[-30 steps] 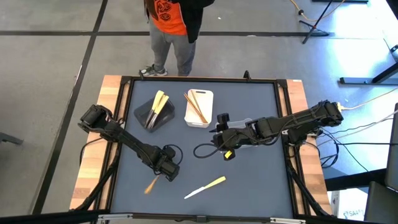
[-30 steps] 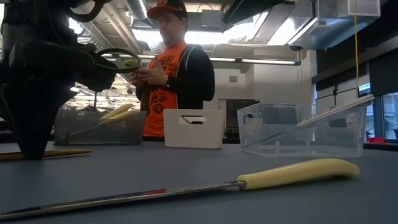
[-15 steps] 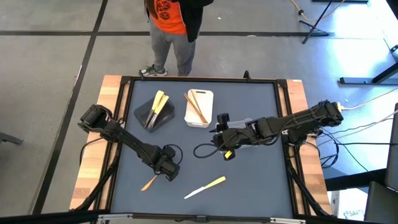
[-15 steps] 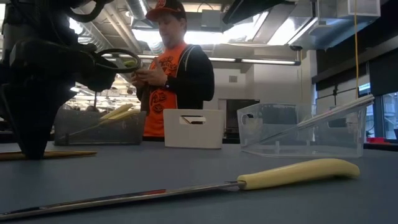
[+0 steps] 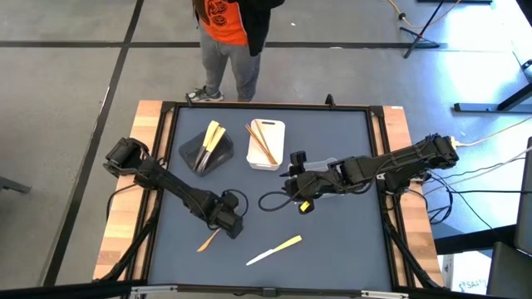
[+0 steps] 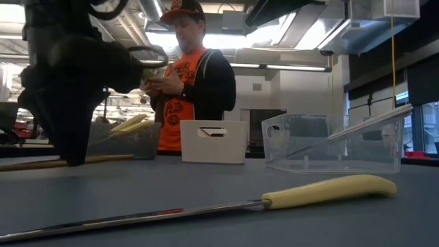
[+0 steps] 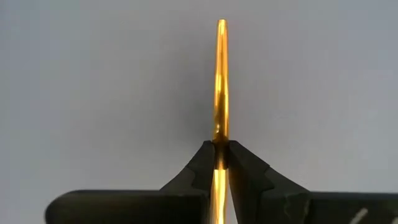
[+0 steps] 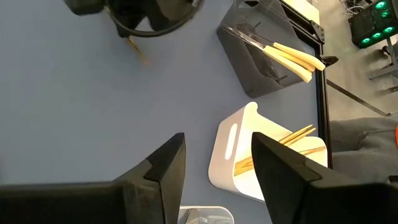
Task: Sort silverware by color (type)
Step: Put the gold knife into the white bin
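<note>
your left end effector is clamped on an orange-brown utensil, low over the near-left part of the bench; the utensil's free end sticks out toward the near-left corner. your right end effector waits with fingers apart near mid-bench, right of the white tray. a yellow-handled knife lies flat near the front edge. more orange-brown pieces sit in the white tray, yellow-handled ones in the black tray at far left. a person stands beyond the far edge.
</note>
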{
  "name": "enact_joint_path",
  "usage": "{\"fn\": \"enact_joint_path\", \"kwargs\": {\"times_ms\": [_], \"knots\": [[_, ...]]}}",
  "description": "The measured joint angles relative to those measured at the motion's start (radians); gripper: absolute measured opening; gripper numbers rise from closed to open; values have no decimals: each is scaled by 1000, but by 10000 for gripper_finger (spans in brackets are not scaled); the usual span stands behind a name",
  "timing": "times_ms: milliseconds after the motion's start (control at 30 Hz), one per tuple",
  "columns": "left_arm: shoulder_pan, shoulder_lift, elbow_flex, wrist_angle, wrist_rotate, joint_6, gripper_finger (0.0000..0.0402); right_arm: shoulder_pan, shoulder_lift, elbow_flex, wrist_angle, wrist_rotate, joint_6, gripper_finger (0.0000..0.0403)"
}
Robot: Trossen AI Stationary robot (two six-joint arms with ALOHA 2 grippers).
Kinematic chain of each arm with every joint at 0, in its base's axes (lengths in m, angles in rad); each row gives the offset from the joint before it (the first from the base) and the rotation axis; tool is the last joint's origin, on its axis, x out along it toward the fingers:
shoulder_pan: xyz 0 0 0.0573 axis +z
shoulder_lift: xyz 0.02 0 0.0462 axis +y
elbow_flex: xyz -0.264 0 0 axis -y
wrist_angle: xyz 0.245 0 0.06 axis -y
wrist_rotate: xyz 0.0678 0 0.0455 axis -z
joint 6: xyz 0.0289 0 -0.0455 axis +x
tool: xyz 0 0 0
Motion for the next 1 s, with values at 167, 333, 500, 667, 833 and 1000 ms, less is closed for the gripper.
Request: {"fn": "enact_joint_path", "kwargs": {"times_ms": [167,333,500,667,833,1000], "knots": [[12,0,2,93,-20,42,22,0,0,0,0,0,0,172],[34,-1,2,186,-21,77,23,0,0,0,0,0,1,172],[58,-2,3,262,-63,104,24,0,0,0,-4,0,8,172],[97,-2,3,361,-91,159,24,0,-20,-1,-9,9,8,172],[146,-3,3,520,-93,251,25,1,-71,-1,-33,9,8,172],[206,-4,3,712,-92,361,25,1,-142,-1,-79,9,9,172]]}}
